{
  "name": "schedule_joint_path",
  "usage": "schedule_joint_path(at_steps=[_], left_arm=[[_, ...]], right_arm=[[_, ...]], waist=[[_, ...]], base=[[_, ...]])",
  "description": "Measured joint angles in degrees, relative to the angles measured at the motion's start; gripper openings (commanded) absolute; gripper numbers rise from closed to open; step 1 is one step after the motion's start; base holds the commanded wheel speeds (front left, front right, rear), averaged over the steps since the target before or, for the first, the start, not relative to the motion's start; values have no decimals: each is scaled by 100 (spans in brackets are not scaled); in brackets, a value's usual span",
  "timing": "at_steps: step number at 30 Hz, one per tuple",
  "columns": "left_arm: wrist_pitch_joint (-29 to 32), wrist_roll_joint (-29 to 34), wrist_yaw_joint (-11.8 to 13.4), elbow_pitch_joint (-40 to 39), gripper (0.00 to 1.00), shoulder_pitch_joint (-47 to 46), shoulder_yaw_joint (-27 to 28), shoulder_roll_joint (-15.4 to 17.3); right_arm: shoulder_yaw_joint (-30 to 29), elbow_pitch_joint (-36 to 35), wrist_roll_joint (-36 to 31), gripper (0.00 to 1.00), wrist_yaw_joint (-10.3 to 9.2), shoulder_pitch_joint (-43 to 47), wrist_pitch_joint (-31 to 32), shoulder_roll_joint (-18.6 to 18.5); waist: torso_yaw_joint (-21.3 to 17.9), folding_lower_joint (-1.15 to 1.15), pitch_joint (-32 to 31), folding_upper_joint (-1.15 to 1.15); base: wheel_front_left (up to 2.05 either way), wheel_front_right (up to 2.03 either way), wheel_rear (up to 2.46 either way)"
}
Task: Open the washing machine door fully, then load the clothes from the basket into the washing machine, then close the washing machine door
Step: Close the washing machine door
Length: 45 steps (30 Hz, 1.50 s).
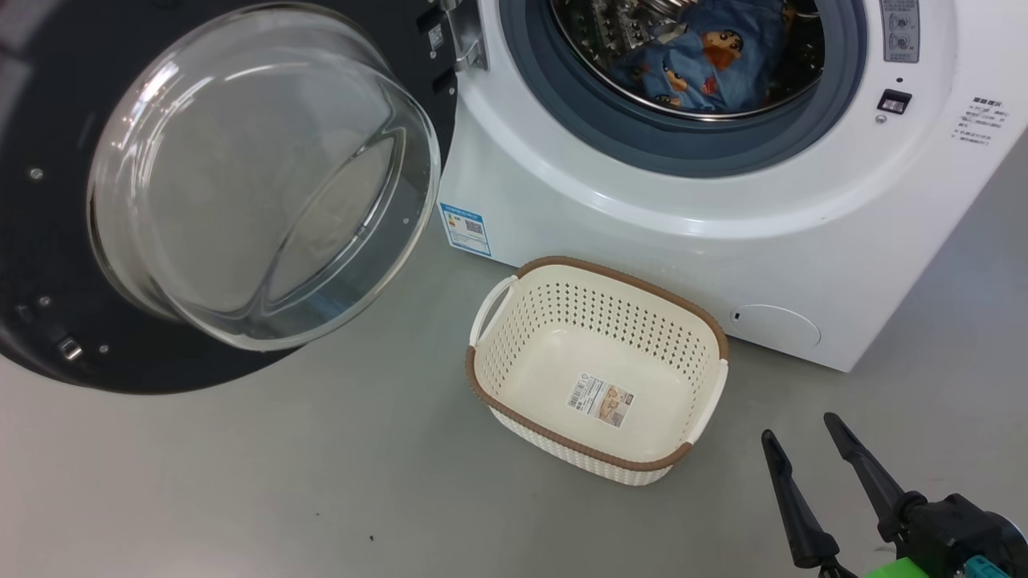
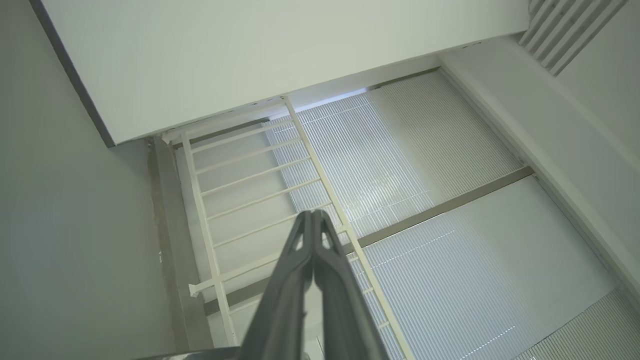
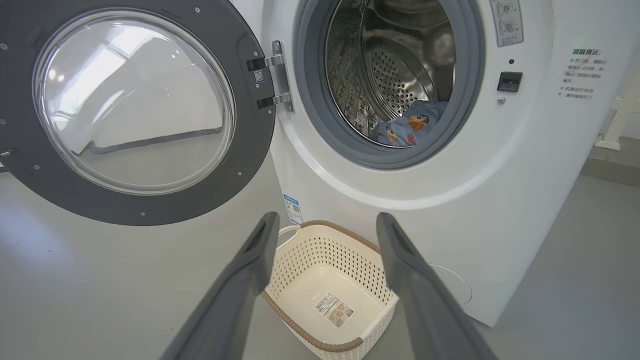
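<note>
Loading seems done: clothes (image 1: 707,56) inside the washing machine (image 1: 642,201), upper right; basket (image 1: 626,277), centre, looks bare. Next, swing the washing machine door (image 1: 48,265), left, shut. Right gripper (image 1: 798,425) spread; left gripper (image 2: 313,214) pinched together, empty.

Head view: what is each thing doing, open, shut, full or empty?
Round black-rimmed glass washing machine door: wide open.
White front-loading washing machine: open, loaded.
Light blue cartoon-print clothes: inside the machine.
Cream perforated plastic basket: empty, upright.
Left end effector: shut, empty.
Right end effector: open, empty.
</note>
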Motion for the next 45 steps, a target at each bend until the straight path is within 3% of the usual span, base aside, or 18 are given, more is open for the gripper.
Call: schedule_joint_path(at_steps=[7, 13, 24, 45], left_arm=[[258, -7, 369, 1140, 0, -93, -47, 202], [653, 19, 512, 1393, 0, -90, -337, 218], [1206, 73, 611, 1422, 0, 1, -614, 363], [1374, 154, 813, 962, 0, 302, -711, 380]], right_arm=[[-35, -108, 2, 100, 0, -9, 75, -62], [-22, -222, 10, 100, 0, -19, 126, -177], [-40, -400, 26, 100, 0, -172, 226, -375], [-71, -482, 78, 100, 0, -361, 275, -511]], waist=[[-123, 0, 183, 0], [-193, 0, 356, 0], [-321, 0, 719, 0], [-378, 0, 1019, 0]], base=[[0, 0, 0], [0, 0, 0], [0, 0, 0], [0, 0, 0]])
